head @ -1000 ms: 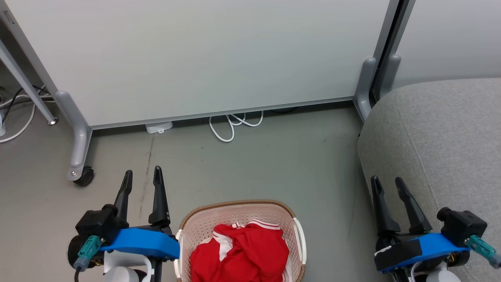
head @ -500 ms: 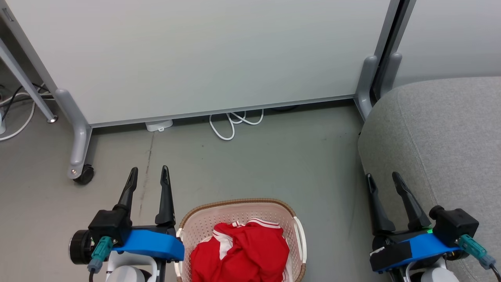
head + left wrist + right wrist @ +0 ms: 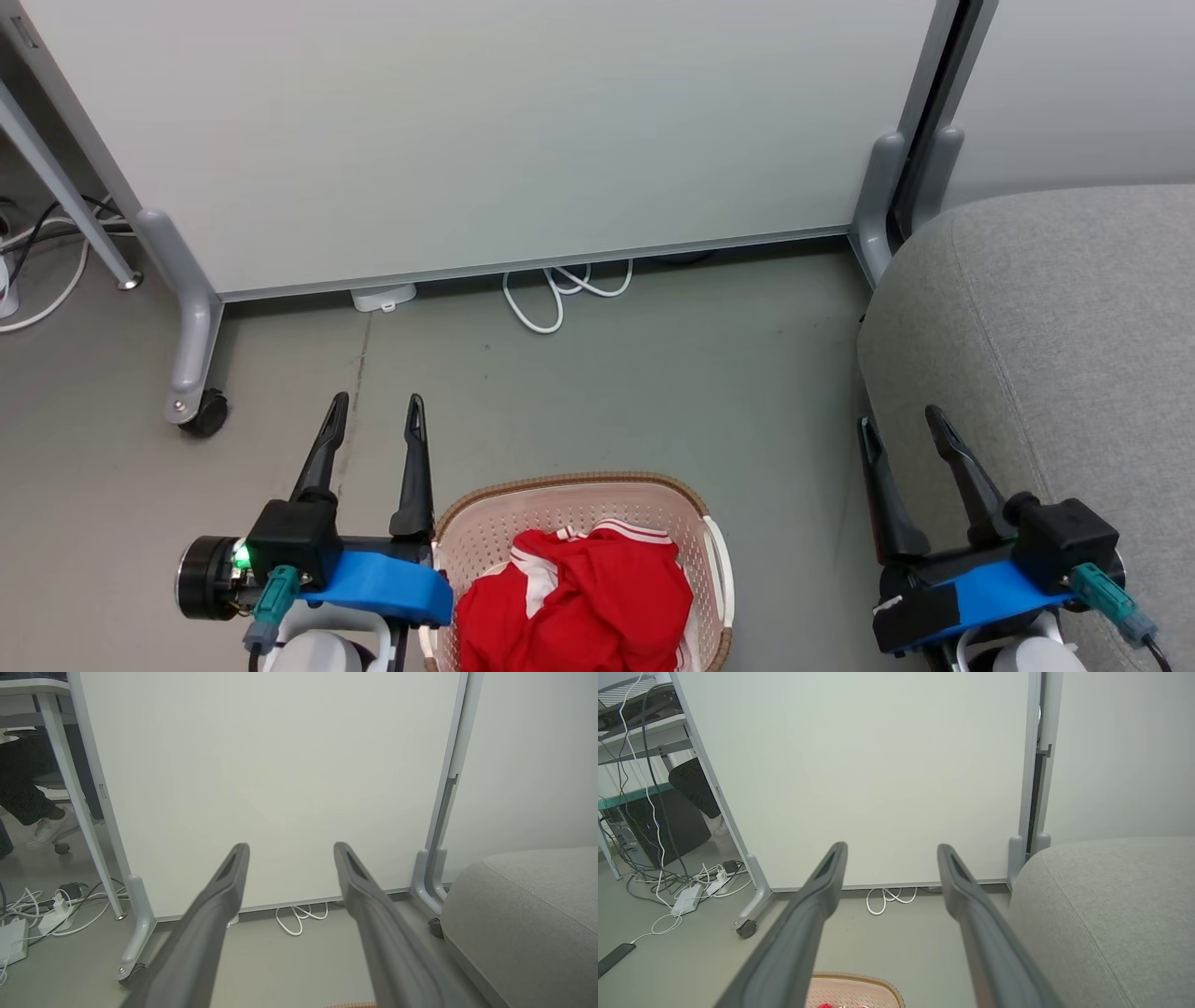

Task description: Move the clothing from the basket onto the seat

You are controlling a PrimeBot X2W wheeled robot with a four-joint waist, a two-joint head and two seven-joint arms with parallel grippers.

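In the head view the red clothes [image 3: 574,597] lie in the basket [image 3: 560,483], low between both arms; the left gripper [image 3: 378,401], spread wide and empty, hangs just beside the basket's left rim and is nearer; the right gripper [image 3: 901,420], also wide and empty, hangs by the edge of the grey seat [image 3: 1055,327]. In the left wrist view its fingers [image 3: 210,914] point past the basket at a white board [image 3: 280,765]; it must tip down, I think. In the right wrist view bare floor [image 3: 915,933] lies between basket and seat.
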